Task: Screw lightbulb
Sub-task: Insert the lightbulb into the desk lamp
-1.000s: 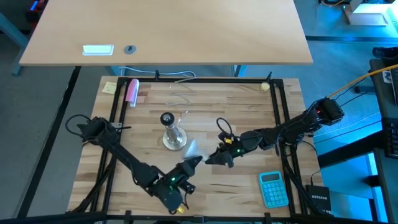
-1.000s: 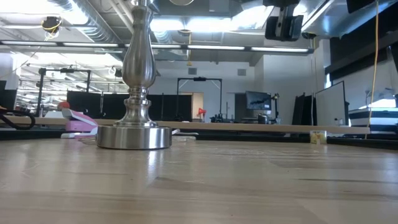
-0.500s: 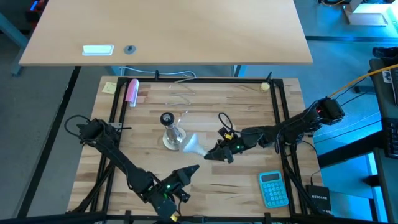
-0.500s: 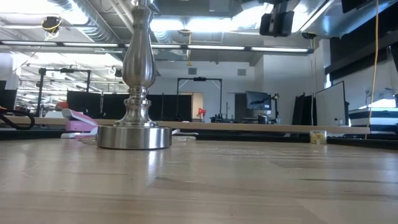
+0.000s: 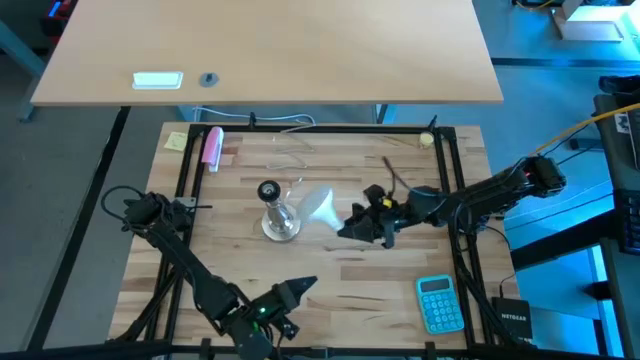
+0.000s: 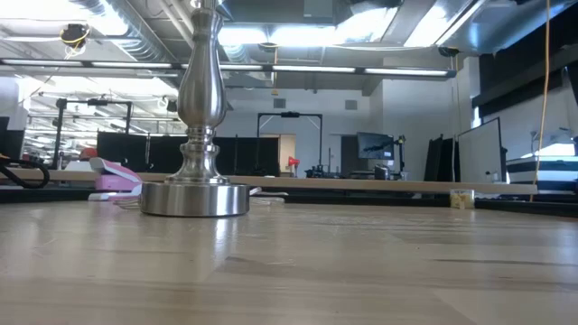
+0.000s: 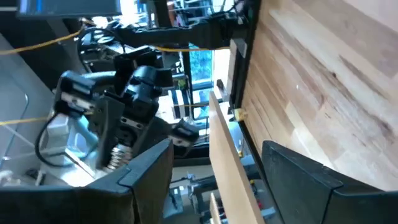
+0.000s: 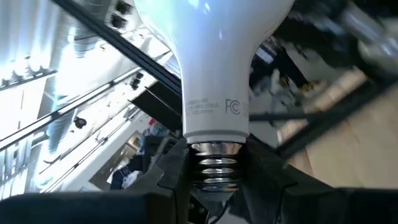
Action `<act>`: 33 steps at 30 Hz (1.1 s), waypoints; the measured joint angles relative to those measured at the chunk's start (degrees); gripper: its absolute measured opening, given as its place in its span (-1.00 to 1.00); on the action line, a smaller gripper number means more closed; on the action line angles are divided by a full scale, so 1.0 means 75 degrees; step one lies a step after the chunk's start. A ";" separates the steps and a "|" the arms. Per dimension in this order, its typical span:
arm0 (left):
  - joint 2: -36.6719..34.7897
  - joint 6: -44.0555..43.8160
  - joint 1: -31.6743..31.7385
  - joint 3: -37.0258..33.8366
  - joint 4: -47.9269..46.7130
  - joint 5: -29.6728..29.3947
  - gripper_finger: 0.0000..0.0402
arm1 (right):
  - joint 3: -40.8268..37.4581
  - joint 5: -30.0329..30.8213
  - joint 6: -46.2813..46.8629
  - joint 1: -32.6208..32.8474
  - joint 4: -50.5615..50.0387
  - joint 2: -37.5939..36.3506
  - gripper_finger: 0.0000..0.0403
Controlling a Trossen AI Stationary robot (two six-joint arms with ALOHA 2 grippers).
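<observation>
Retracting toward the near table edge, the left gripper (image 5: 300, 288) is seen empty with its fingers (image 7: 298, 180) standing apart; compared with a second ago it has been pulled well clear of the lamp base, so a handover to the other arm is judged complete. Farther in, the calculator (image 5: 438, 304) is left untouched near the right front corner. At mid-table the right gripper (image 5: 352, 225) is clamped on the screw neck of the lightbulb (image 5: 320, 207), the metal threads (image 8: 214, 167) being pinched between both fingers, globe pointing away from the wrist. The bulb has been carried back and up since half a second ago and is now held just beside the socket stand (image 5: 272, 212), right of its black top, not yet over it. It is held tilted, neck away from the socket; reorienting is judged necessary before threading can start. In the low view the stand's metal base (image 6: 194, 199) and column are shown; neither gripper appears there now. At the far edge a pink object (image 5: 212, 146) and a yellow sticky note (image 5: 177, 141) are left lying.
</observation>
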 joint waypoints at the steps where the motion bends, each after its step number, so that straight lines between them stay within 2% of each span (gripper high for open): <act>1: 0.0000 -0.0073 -0.0024 0.0093 0.0052 -0.0079 0.18 | 0.0049 0.0002 -0.0195 0.0000 0.0000 -0.0089 -0.44; 5: -0.0087 -0.0672 -0.0157 0.0559 0.0247 -0.0745 0.18 | 0.0275 0.0005 -0.0913 0.0020 -0.0111 -0.0412 -0.44; 9: -0.0835 -0.2320 -0.0348 0.0721 0.0104 -0.1278 0.18 | 0.0576 0.0104 -0.1733 0.0020 -0.0918 -0.0633 -0.44; 12: -0.1743 -0.4984 -0.0530 0.0639 -0.1047 -0.1259 0.18 | 0.0817 0.0221 -0.2461 0.0020 -0.1589 -0.0682 -0.44; 15: -0.2682 -0.8446 -0.0715 0.0301 -0.2818 -0.0941 0.18 | 0.1048 0.0230 -0.2963 0.0020 -0.2030 -0.0682 -0.44; 19: -0.3378 -1.2757 -0.0870 -0.0473 -0.4747 -0.0975 0.18 | 0.1141 0.0354 -0.3618 0.0020 -0.2248 -0.0682 -0.44; 22: -0.3456 -1.4625 -0.0836 -0.1116 -0.4951 -0.1145 0.18 | 0.1141 0.0495 -0.3929 0.0020 -0.2290 -0.0682 -0.44; 25: -0.3383 -1.5804 -0.0669 -0.1713 -0.4425 -0.1276 0.18 | 0.1141 0.0637 -0.4155 0.0021 -0.2242 -0.0616 -0.44; 28: -0.3303 -1.6286 -0.0401 -0.2218 -0.3531 -0.1438 0.18 | 0.1141 0.0694 -0.4238 0.0040 -0.2160 -0.0438 -0.44; 30: -0.3281 -1.6234 -0.0220 -0.2383 -0.2955 -0.1387 0.18 | 0.1144 0.0819 -0.4242 0.0101 -0.2053 -0.0255 -0.44; 33: -0.3265 -1.5418 0.0068 -0.2469 -0.1959 -0.0692 0.18 | 0.1144 0.0865 -0.4364 0.0265 -0.1586 0.0208 -0.44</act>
